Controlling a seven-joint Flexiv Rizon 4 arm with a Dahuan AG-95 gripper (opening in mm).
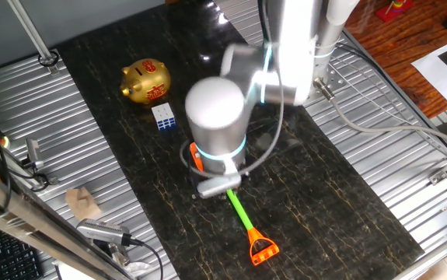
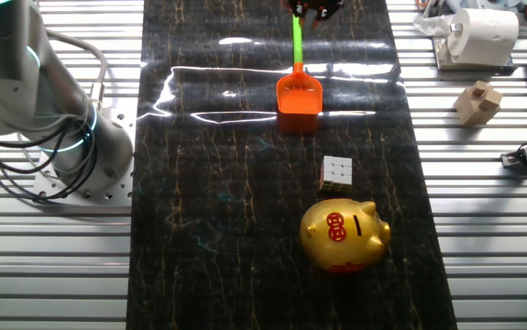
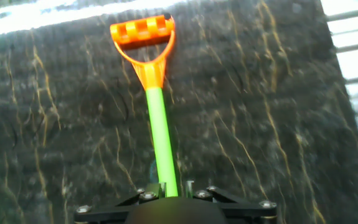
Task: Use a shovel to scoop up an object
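The shovel (image 2: 298, 87) lies flat on the dark mat (image 2: 199, 229), long axis along the mat's length. Its blade points toward the cube (image 2: 336, 171) (just beside the piggy bank (image 2: 344, 235)), short of it. The gripper (image 3: 166, 191) is over the green shaft; it is not clamped.

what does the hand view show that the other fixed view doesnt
Only the hand view shows the shovel's orange loop handle whole and the gripper's black base straddling the shaft. Only the other fixed view shows the orange blade, the cube, the gold piggy bank and the arm's base. Both show the green shaft on the dark mat.
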